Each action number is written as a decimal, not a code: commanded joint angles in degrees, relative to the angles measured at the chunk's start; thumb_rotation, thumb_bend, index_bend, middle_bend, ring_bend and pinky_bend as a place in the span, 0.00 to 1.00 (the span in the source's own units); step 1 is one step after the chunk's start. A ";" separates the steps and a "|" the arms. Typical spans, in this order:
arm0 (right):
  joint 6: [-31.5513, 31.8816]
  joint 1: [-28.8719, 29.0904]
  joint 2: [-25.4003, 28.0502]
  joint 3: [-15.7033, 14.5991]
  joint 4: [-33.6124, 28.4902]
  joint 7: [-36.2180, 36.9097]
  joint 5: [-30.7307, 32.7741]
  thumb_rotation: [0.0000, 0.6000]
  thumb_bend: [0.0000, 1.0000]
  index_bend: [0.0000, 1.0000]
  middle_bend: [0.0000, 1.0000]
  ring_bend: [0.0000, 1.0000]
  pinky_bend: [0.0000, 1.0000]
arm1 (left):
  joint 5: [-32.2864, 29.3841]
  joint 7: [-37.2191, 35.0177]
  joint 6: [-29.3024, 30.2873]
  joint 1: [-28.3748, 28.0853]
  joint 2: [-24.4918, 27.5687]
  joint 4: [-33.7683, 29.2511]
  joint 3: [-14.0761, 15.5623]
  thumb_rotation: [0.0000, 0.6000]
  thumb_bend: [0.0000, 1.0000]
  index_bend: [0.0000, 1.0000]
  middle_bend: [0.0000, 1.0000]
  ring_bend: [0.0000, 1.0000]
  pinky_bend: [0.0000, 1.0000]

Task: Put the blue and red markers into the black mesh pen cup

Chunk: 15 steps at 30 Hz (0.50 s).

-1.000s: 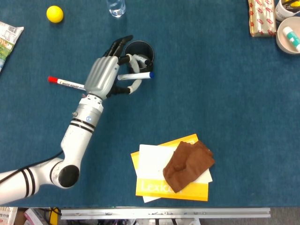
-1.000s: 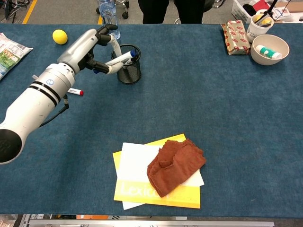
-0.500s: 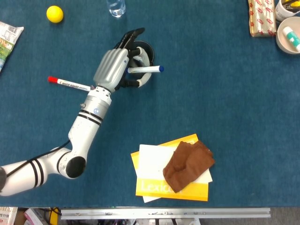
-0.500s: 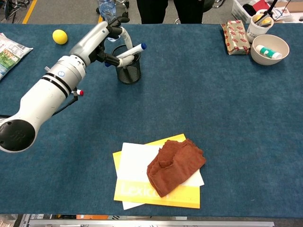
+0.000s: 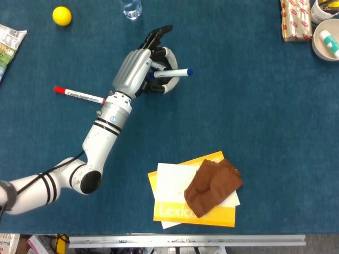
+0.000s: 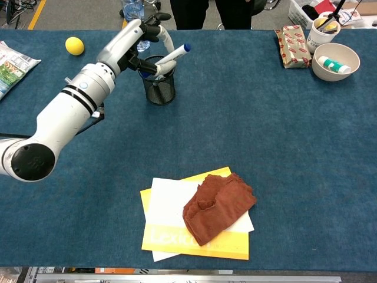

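A snack bag lies at the far left edge, with a yellow ball beyond it. The red marker lies flat on the blue table, just left of the wrist, untouched. The left hand hangs over the black mesh cup, its fingers curled around the blue marker, which is held tilted with its blue cap sticking out to the right of the fingers and its lower end over the cup's mouth. A water bottle stands just beyond the fingertips. Nearer the robot, well right of the hand, a brown cloth rests on white paper and a yellow book. At far right sit a wrapped packet and a bowl. The right hand does not show.
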 commanded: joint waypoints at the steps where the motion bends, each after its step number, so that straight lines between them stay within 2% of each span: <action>1: -0.27 0.06 -0.06 -0.06 0.15 0.12 0.13 1.00 0.00 0.28 0.28 0.29 0.43 | 0.46 -1.76 -0.44 -0.86 -0.88 1.91 0.14 1.00 0.33 0.64 0.07 0.02 0.15; 15: -1.19 0.22 -0.22 -0.21 0.47 0.16 0.72 1.00 0.00 0.28 0.28 0.29 0.43 | 0.49 -7.62 -1.83 -3.03 -3.37 8.17 0.01 1.00 0.34 0.64 0.07 0.02 0.15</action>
